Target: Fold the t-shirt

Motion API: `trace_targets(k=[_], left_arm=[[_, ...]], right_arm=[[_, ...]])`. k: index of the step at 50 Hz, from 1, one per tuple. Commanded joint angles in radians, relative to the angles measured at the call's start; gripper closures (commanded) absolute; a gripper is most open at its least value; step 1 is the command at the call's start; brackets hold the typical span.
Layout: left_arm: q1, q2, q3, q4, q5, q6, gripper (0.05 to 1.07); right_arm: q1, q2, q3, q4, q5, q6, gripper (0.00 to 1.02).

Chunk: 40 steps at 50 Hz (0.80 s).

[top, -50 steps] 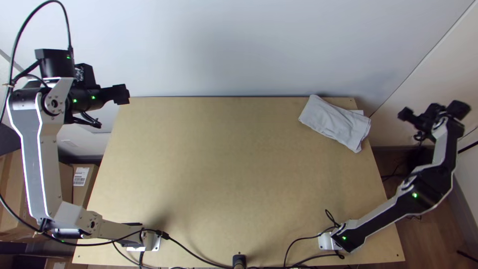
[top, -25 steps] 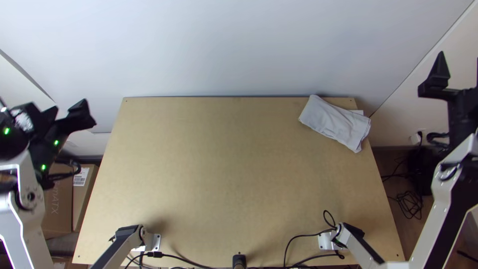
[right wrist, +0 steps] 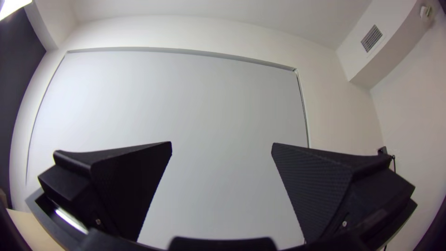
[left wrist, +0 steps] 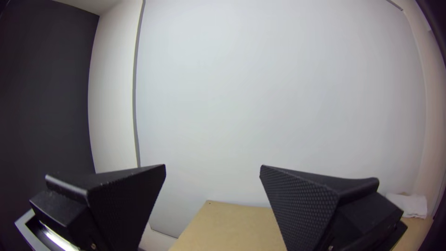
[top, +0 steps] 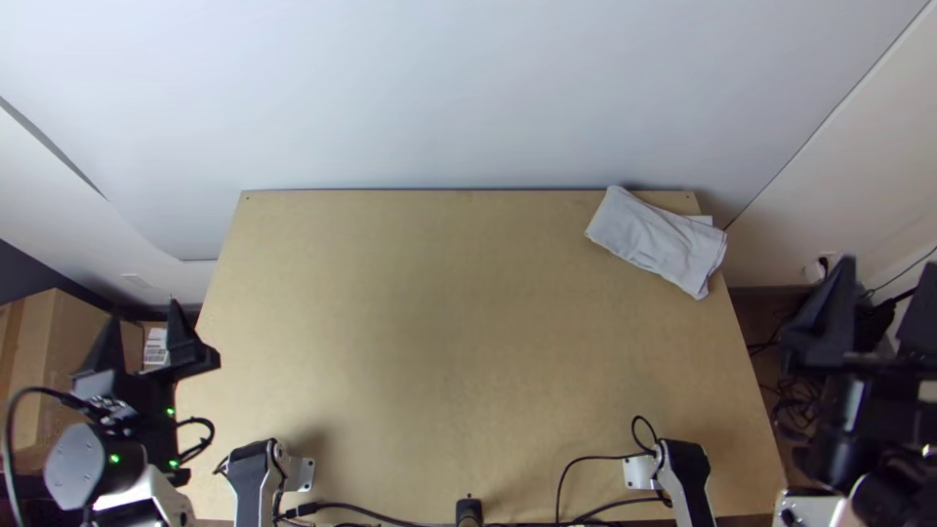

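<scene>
Two released end effectors, the left one (top: 144, 312) and the right one (top: 890, 262), stand with their fingers spread apart and nothing between them, each out beyond its own side of the table (top: 420, 322). The grey t-shirt (top: 656, 239) lies at the table's far right corner, folded into a compact, roughly oblong bundle. Seen from above, it is inward of the right end effector, toward the middle, so the right arm is clearly the nearer; the left would have to cross the whole tabletop. Its long axis slants from the far edge down toward the right edge, and the right end seems to reach slightly past that edge. Room for moving lies on its left and near sides. The folding looks essentially finished; any last tidying would best suit the right arm, coming inward without nudging the bundle off the corner.
</scene>
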Motion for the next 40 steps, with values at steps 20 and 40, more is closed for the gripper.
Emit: trace_targets(k=[20,40], left_arm=[[0.003,-0.216,-0.515,0.166,0.010,-0.045,0.10],[-0.014,-0.212,-0.871,0.493,0.039,0.023,0.10]], right_arm=[[0.032,-0.376,-0.712,0.290,0.017,0.022,0.03],[0.133,-0.371,-1.000,-0.078,0.022,0.038,0.03]])
